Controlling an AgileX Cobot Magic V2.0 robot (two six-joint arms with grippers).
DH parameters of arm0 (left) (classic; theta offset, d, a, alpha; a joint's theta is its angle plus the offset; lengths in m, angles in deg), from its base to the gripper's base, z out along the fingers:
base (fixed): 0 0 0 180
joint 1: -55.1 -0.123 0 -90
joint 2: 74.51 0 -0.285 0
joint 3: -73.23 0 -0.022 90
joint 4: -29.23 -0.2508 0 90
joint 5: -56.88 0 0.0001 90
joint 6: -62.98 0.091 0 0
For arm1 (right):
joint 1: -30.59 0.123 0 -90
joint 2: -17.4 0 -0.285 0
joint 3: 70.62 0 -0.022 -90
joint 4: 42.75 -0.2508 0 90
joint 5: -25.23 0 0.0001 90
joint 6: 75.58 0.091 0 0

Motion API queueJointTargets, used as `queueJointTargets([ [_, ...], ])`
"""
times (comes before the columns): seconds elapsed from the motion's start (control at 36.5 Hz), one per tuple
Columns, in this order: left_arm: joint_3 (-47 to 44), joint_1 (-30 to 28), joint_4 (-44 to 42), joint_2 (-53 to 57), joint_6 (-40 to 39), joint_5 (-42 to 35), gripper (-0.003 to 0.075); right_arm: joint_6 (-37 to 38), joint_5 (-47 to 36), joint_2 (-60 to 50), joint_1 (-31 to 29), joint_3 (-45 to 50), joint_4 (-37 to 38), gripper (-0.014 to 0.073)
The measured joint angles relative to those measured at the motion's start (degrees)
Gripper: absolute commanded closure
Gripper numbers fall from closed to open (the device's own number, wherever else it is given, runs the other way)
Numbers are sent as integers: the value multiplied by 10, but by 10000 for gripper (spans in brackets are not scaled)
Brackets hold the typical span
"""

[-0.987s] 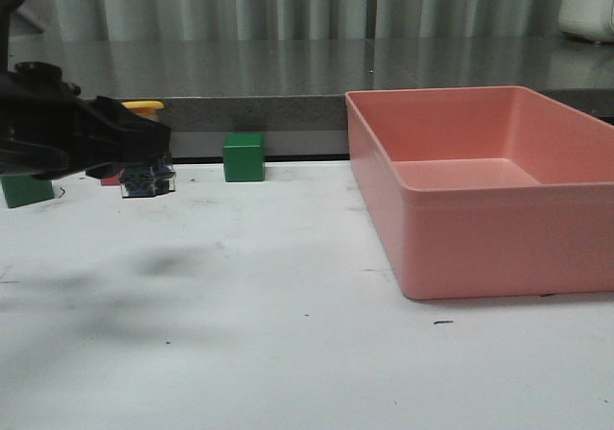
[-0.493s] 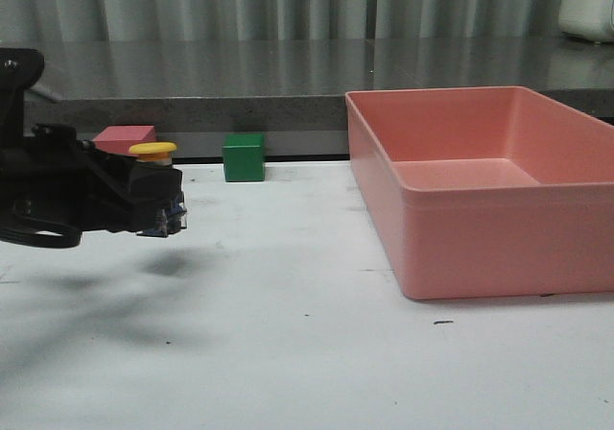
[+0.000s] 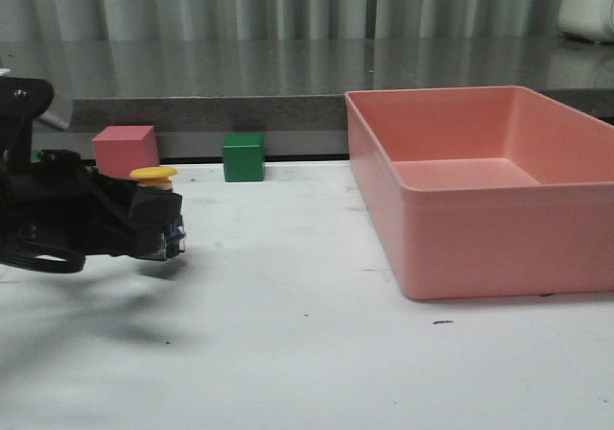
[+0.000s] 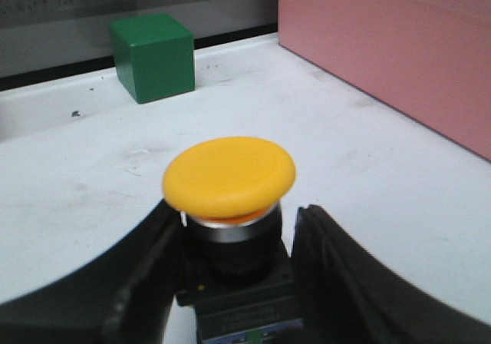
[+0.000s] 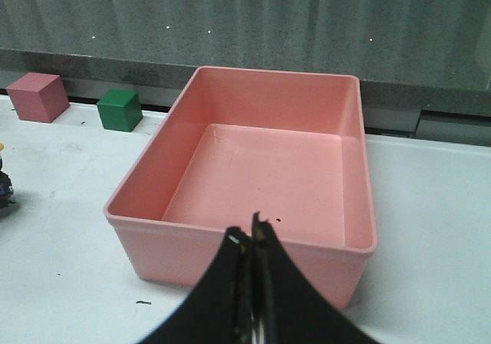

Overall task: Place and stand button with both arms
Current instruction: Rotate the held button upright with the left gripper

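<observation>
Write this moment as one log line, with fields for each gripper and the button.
left gripper: shut on button | button: upright, cap up | right gripper: shut, empty, in front of bin

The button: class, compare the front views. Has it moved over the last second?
Yes. The button, held in the left pincer, has dropped lower and shifted slightly right, uncovering the fixed pink cube behind it.

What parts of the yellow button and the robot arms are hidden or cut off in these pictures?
- Button base: in the left wrist view the bottom edge cuts it off; in the front view the left gripper covers most of it, so whether it touches the table can't be told.
- Left arm: cut off by the front view's left edge.
- Right gripper: missing from the front view; only its fingertips show.
</observation>
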Motion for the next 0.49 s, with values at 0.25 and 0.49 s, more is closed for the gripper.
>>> queueJointTargets([
  [0.25, 0, 0, 0, -16, 1, -14, 482, 0, 0, 0, 0, 0, 0, 663],
  [0.49, 0, 0, 1, -16, 1, -14, 365, 0, 0, 0, 0, 0, 0, 661],
])
